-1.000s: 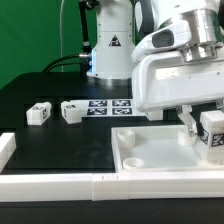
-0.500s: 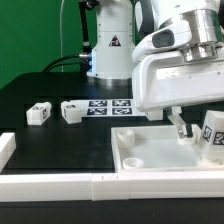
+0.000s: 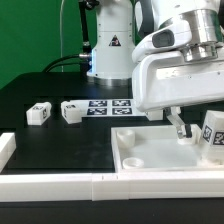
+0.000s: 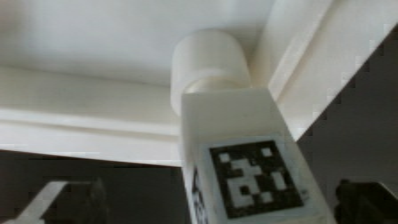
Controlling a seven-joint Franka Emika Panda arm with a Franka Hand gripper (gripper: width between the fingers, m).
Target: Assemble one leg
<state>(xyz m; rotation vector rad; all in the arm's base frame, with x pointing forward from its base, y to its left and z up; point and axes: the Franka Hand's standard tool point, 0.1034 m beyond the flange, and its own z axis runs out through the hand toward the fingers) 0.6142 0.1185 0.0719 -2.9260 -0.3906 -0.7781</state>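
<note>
Pincer jaws standing spread apart now, having let go of the leg since a second ago.
Going left to right in the exterior view: three spare legs sitting on the black table, marker board lying beside them, white panel lying at the exterior view's right, released leg tilting over its near-right corner between the fingers.

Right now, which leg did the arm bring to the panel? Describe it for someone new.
Find the big white panel at the exterior view's right. The leg stands tilted at its near right corner, between the open gripper's fingers. The three other legs lie loose on the black table.
</note>
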